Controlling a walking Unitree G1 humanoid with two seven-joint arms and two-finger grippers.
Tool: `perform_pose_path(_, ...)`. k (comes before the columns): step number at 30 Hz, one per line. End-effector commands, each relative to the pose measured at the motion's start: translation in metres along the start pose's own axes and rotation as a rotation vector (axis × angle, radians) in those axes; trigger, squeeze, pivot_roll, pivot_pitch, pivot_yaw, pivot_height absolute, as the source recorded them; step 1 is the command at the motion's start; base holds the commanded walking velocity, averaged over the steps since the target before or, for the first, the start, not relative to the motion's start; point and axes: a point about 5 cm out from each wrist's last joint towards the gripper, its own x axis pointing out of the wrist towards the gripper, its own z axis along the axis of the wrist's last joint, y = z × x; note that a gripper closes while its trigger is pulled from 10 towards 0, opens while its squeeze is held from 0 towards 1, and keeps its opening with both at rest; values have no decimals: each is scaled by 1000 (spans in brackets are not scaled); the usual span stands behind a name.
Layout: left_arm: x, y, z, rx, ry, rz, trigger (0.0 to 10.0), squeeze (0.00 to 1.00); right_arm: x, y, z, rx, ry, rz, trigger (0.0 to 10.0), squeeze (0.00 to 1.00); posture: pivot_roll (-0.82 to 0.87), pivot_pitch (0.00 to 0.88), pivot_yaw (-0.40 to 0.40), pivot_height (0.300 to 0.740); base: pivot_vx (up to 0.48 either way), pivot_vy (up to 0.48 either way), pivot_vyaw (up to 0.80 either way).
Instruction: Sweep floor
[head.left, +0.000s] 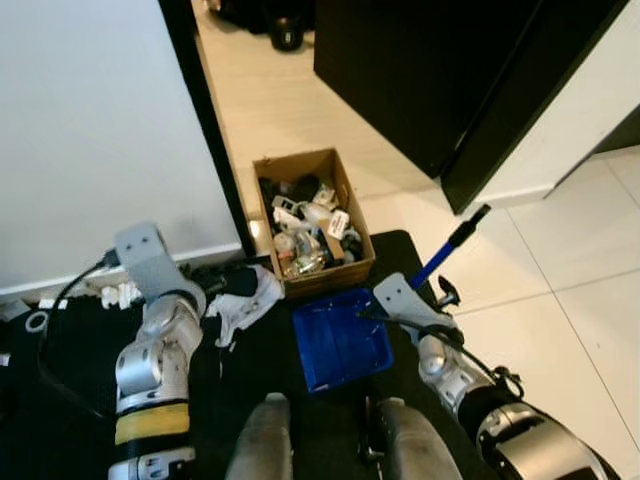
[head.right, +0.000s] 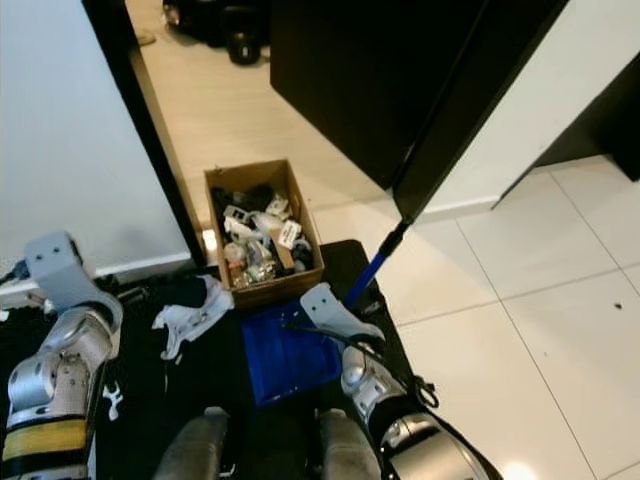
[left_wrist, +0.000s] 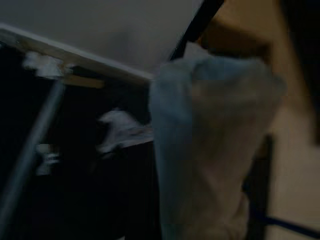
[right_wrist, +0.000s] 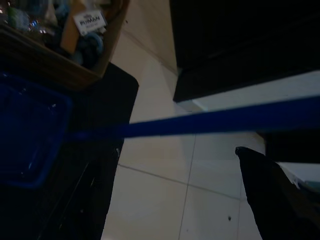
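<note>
A blue dustpan (head.left: 340, 342) lies on a black mat (head.left: 260, 360) just in front of my feet. Its blue and black handle (head.left: 452, 245) slants up to the right over the pale tiles. My right gripper (head.left: 388, 310) sits at the lower end of that handle, close against it. In the right wrist view the blue handle (right_wrist: 210, 120) crosses the picture from the dustpan (right_wrist: 27, 135). My left arm (head.left: 158, 330) is bent over the mat at the left, near a crumpled white cloth (head.left: 243, 300). A thin grey rod (left_wrist: 30, 150) slants past in the dark left wrist view.
A cardboard box (head.left: 312, 222) full of small junk stands against the far edge of the mat. A white wall with a black door frame (head.left: 205, 120) is on the left. An open black door stands at the right. A cable (head.left: 55, 300) and small white bits lie by the skirting.
</note>
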Motion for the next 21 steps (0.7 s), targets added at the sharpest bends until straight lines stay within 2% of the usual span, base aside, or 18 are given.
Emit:
perform_pose_path(1, -4, -13, 7, -78, -55, -122, 10000, 0, -3, 1, -14, -17, 41, 21, 10000, 0, 84, 123, -7, 740, 0, 0, 0)
perform_pose_path(4, -5, -20, 12, -101, -75, -187, 10000, 0, -2, -3, -15, 31, 43, 12, 10000, 0, 83, 119, -2, 740, 0, 0, 0)
perform_pose_path(5, -7, -28, 16, -64, -85, -220, 10000, 0, 1, -9, -17, 138, 73, 32, 10000, 0, 80, 118, 2, 740, 0, 0, 0)
perform_pose_path(6, -7, -30, 18, -55, -82, -223, 10000, 0, 2, -11, -17, 164, 80, 39, 10000, 0, 80, 118, 2, 740, 0, 0, 0)
perform_pose_path(7, -8, -34, 20, -49, -86, -249, 10000, 0, 5, -15, -15, 237, 90, 62, 10000, 0, 74, 117, 9, 740, 0, 0, 0)
perform_pose_path(8, -8, -34, 20, -49, -86, -249, 10000, 0, 5, -15, -15, 237, 90, 62, 10000, 0, 74, 117, 9, 740, 0, 0, 0)
perform_pose_path(9, -9, -36, 21, -49, -89, -267, 10000, 0, 7, -17, -13, 286, 92, 76, 10000, 0, 74, 117, 9, 740, 0, 0, 0)
perform_pose_path(11, -11, -44, 26, -44, -92, -325, 10000, 0, 16, -38, -1, 482, 61, 76, 10000, 0, 58, 119, 14, 740, 0, 0, 0)
perform_pose_path(12, -11, -44, 26, -44, -92, -325, 10000, 0, 16, -38, -1, 482, 61, 76, 10000, 0, 58, 119, 14, 740, 0, 0, 0)
perform_pose_path(13, -12, -46, 28, -39, -94, -350, 10000, 0, 22, -57, 10, 693, 9, 58, 10000, 0, 44, 125, 27, 740, 0, 0, 0)
perform_pose_path(15, -11, -45, 28, -39, -98, -353, 10000, 0, 24, -72, 14, 885, 6, 20, 10000, 0, 31, 137, 34, 740, 0, 0, 0)
perform_pose_path(16, -11, -45, 29, -42, -98, -354, 10000, 0, 24, -76, 15, 939, 10, 16, 10000, 0, 31, 137, 34, 740, 0, 0, 0)
perform_pose_path(18, -11, -47, 28, -42, -92, -359, 10000, 0, 26, -79, 10, 859, 84, -38, 10000, 0, 20, 147, 40, 740, 0, 0, 0)
perform_pose_path(19, -11, -47, 28, -42, -92, -359, 10000, 0, 26, -79, 10, 859, 84, -38, 10000, 0, 20, 147, 40, 740, 0, 0, 0)
perform_pose_path(20, -10, -49, 27, -41, -87, -366, 10000, 0, 26, -81, 7, 768, 122, -52, 10000, 0, 21, 153, 41, 740, 0, 0, 0)
perform_pose_path(21, -10, -51, 27, -31, -86, -374, 10000, 0, 25, -80, 9, 798, 116, -28, 10000, 0, 26, 153, 38, 740, 0, 0, 0)
